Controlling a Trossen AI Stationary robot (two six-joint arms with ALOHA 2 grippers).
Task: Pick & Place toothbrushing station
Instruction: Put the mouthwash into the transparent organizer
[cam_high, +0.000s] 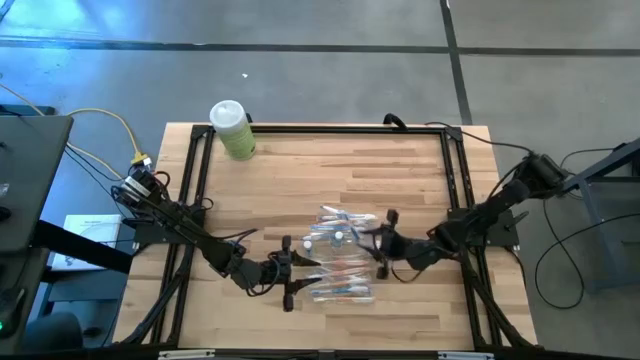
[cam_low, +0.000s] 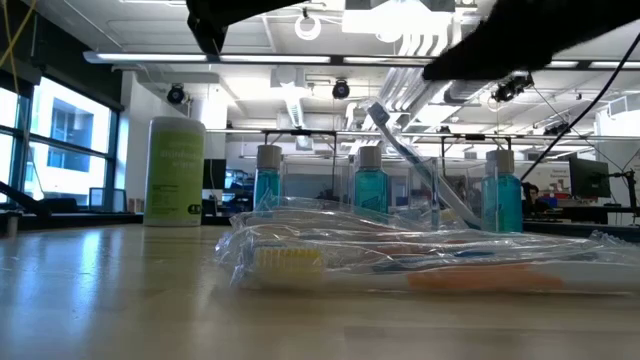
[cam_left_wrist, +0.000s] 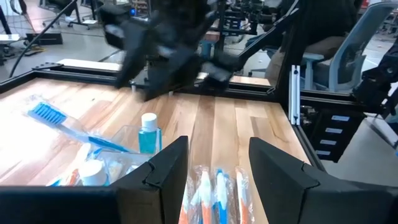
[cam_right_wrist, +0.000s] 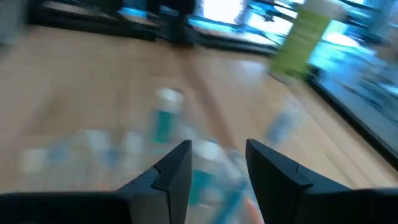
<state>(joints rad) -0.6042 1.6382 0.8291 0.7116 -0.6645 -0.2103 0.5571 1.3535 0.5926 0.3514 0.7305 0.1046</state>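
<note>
1. High view: the left arm reaches in from the table's left edge, and its left gripper (cam_high: 297, 277) sits raised at the left side of the toothbrushing station (cam_high: 338, 255), fingers parted, nothing between them.
2. The station, a clutter of clear plastic pieces with wrapped brushes and small tubes, lies on the wooden table (cam_high: 400, 170) at the middle of its near half, between the two grippers.
3. The right arm stretches in from the table's right edge; its right gripper (cam_high: 383, 243) is at the station's right side, fingers parted and holding nothing.
4. A pale green bottle (cam_high: 233, 131) stands well apart, at the far left corner of the table.
5. Low view: it alone shows three teal white-capped tubes (cam_low: 369, 186) standing upright behind the wrapped toothbrushes (cam_low: 400, 262), and one blue-headed toothbrush (cam_low: 420, 165) leaning up at a tilt.
6. Left wrist view: the dark fingers (cam_left_wrist: 163, 169) stand apart above orange- and blue-marked brushes in wrappers, the right arm's dark bulk beyond.
7. Right wrist view: blurred; a teal tube and the green bottle show past the parted fingers (cam_right_wrist: 176, 171).
</note>
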